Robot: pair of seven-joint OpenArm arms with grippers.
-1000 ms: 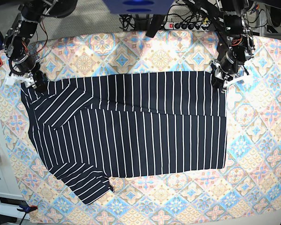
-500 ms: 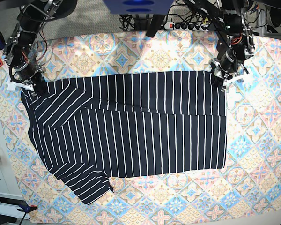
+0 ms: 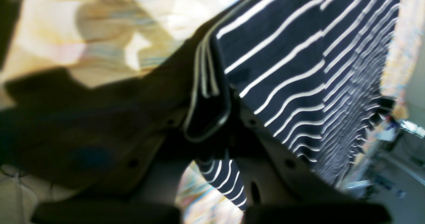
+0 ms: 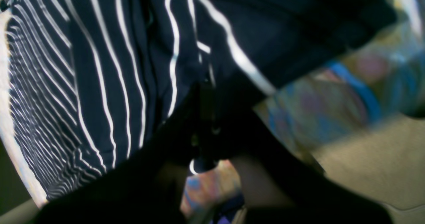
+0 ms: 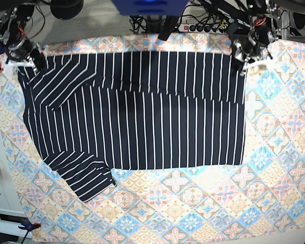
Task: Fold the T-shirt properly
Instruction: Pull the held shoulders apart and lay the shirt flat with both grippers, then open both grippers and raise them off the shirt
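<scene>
From the left wrist view, I see the left gripper (image 3: 212, 117) with its jaws closed on a bunched fold of the T-shirt (image 3: 298, 68); the striped cloth is pinched right between them and spreads away to the upper right. A strip of the patterned tablecloth (image 3: 396, 51) shows past the far edge of the shirt, badly blurred.

From the right wrist view, the right gripper (image 4: 206, 131) looks to me clamped on the T-shirt (image 4: 99, 68) as well, the dark cloth gathered into the jaws at mid-frame, though the picture is dark and soft there. The tablecloth (image 4: 315, 101) shows in blurred blue and pink to the right.

In the base view, the T-shirt (image 5: 142, 122) lies spread across the desk, its top edge stretched between the two arms. The left gripper (image 5: 242, 57) holds the top corner on the picture's right, the right gripper (image 5: 34, 60) holds the top corner on the picture's left. One sleeve juts out at the lower left, flat on the tablecloth (image 5: 274, 168). A power strip (image 5: 203, 28) lies beyond the desk's far edge.
</scene>
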